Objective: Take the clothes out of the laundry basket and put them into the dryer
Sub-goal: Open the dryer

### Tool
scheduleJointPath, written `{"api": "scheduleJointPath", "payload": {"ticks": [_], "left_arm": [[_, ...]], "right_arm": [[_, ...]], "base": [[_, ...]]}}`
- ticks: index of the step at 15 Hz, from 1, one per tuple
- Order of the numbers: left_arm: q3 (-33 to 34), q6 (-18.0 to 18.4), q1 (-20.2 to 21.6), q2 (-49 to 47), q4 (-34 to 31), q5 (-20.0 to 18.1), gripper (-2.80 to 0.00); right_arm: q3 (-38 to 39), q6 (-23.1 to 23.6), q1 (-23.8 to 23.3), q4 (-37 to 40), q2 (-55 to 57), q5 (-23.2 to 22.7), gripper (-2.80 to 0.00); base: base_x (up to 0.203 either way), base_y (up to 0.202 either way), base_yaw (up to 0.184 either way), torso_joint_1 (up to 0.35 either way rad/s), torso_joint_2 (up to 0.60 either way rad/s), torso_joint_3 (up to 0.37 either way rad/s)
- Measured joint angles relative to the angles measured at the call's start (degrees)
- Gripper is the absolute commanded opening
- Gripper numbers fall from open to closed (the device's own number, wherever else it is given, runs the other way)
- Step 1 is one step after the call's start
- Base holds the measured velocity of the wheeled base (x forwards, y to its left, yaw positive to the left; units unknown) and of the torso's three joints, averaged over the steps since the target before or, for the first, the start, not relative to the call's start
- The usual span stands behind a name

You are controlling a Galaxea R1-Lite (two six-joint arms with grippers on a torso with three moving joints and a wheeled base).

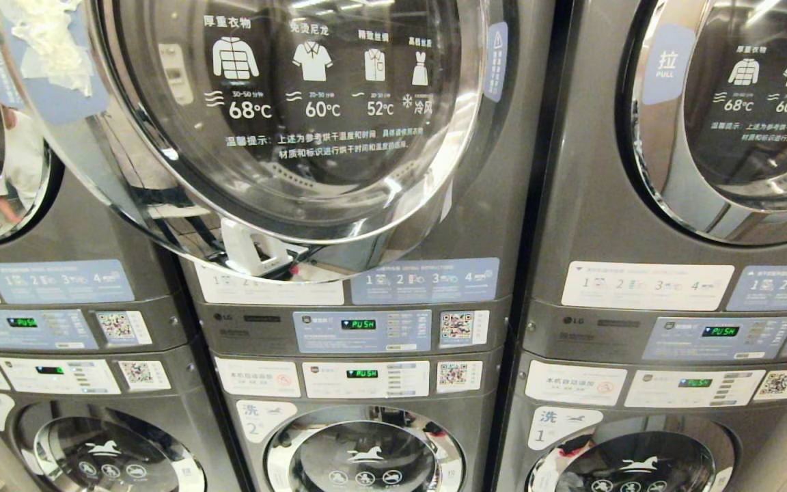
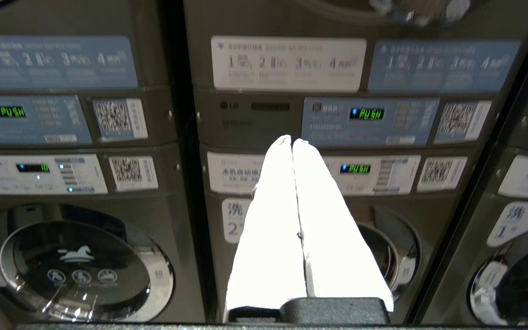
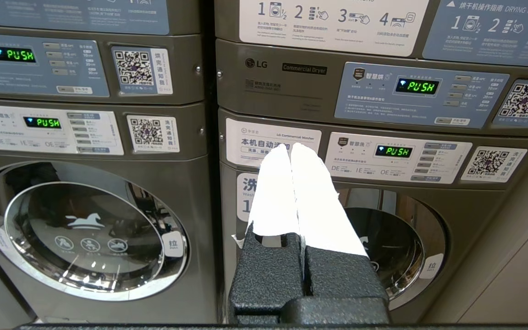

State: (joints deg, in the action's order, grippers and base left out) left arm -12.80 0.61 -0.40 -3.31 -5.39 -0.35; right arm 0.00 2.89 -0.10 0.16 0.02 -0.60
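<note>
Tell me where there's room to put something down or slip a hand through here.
No flat surface shows. The stacks stand side by side, only thin seams between. The dryer door hangs open toward the camera, hiding its opening. Left gripper and right gripper, both shut and empty, hang in open air before the washers.

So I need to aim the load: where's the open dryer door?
In the head view the open dryer door hangs at upper left to centre, swung out over the middle stack, above its PUSH display.
</note>
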Motion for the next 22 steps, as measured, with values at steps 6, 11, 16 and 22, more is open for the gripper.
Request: {"api": "scheduleJointPath", "payload": {"ticks": [6,11,16,22], "left_arm": [[-18.55,-7.49,-0.39,-27.58,13.15,5.51,-2.80],[-33.65,-13.73,5.96,-55.06,30.69,0.30,-2.80],[-38.26,-17.07,16.60,-68.41,43.19,-21.67,-2.80],[-38.29,-18.32,17.20,-73.71,50.15,-34.35,-2.80]], "right_arm": [[0.00,0.02,0.00,-0.05,0.00,0.05,-2.80],[0.00,-0.17,0.00,-0.06,0.00,0.10,-2.80],[0.00,-0.93,0.00,-0.06,0.00,0.18,-2.80],[0.00,-1.13,0.00,-0.06,0.00,0.27,-2.80]], "base": [[0.000,0.000,0.000,0.000,0.00,0.000],[0.000,0.000,0.000,0.000,0.00,0.000],[0.000,0.000,0.000,0.000,0.00,0.000],[0.000,0.000,0.000,0.000,0.00,0.000]]}}
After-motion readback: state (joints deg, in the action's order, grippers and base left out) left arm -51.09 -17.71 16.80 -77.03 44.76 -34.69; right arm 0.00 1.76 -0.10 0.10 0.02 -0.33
